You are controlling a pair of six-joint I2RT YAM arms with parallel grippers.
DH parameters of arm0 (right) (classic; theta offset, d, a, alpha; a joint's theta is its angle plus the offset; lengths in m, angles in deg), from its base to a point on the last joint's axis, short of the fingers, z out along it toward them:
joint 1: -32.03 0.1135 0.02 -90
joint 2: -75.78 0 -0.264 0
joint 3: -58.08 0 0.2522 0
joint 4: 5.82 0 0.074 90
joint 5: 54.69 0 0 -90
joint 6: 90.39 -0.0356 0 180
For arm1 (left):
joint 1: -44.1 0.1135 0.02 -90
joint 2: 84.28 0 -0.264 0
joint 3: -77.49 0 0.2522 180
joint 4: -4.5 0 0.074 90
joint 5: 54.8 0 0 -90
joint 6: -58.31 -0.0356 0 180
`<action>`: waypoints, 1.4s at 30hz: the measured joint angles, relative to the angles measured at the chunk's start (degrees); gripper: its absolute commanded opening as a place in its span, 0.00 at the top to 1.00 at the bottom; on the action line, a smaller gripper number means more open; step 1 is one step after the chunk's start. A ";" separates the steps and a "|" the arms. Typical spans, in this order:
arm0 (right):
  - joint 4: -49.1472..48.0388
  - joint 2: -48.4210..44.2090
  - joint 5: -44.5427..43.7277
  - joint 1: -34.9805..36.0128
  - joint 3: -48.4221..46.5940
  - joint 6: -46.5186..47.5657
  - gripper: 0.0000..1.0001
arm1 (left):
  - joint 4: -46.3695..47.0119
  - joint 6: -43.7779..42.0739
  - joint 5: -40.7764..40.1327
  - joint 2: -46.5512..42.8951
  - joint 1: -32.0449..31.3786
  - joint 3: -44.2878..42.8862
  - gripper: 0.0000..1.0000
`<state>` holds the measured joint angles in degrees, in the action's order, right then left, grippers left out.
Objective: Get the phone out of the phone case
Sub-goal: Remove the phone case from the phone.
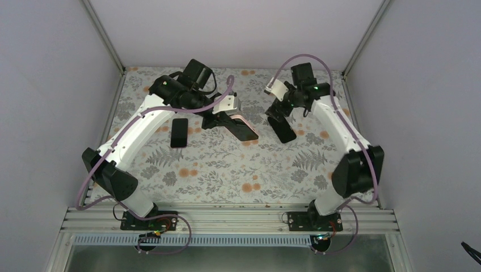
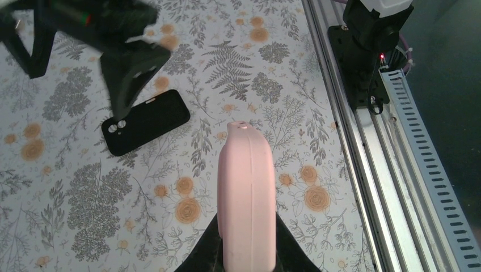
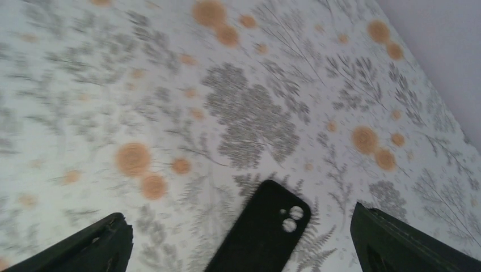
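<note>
My left gripper (image 1: 230,120) is shut on a pink-edged, dark-faced phone-shaped slab (image 1: 245,128) and holds it above the mat. In the left wrist view (image 2: 248,249) the slab (image 2: 247,187) stands on edge between the jaws; I cannot tell whether it is a cased phone. An empty black case (image 1: 282,129) lies flat on the mat, the mat's pattern showing through its camera holes (image 3: 290,218). It also shows in the left wrist view (image 2: 146,122). My right gripper (image 1: 281,120) hovers over it, open and empty, fingers wide either side (image 3: 244,243).
Another flat black phone-shaped thing (image 1: 179,132) lies on the floral mat (image 1: 227,170) left of the left gripper. The right arm's base (image 2: 368,39) and the aluminium rail (image 2: 363,170) bound the near edge. Grey walls enclose the table.
</note>
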<state>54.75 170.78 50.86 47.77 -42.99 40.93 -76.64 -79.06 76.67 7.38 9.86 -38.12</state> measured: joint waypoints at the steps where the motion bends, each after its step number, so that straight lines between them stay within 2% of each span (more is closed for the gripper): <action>1: 1.01 -1.88 1.75 0.07 0.72 0.59 0.02 | 0.00 0.00 -0.07 -0.02 0.00 0.00 0.98; 6: 6.05 -13.84 9.01 1.77 4.39 2.49 0.05 | 0.00 -0.02 -0.15 -0.02 0.00 0.00 0.98; 10: 8.39 -17.92 12.37 4.74 5.75 2.93 0.05 | 0.00 -0.02 -0.15 -0.02 0.00 0.00 0.98; 20: 9.14 -17.68 14.43 5.53 12.98 3.10 0.07 | 0.00 0.04 -0.15 -0.02 0.00 -0.02 0.98; 42: 4.87 -16.52 15.34 5.99 13.55 1.36 0.07 | -0.07 0.02 -0.66 -0.02 0.35 -0.02 0.98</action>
<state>59.63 154.25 66.20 53.76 -29.44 42.29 -76.70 -79.04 76.02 7.36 10.21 -38.14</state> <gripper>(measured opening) 0.929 0.106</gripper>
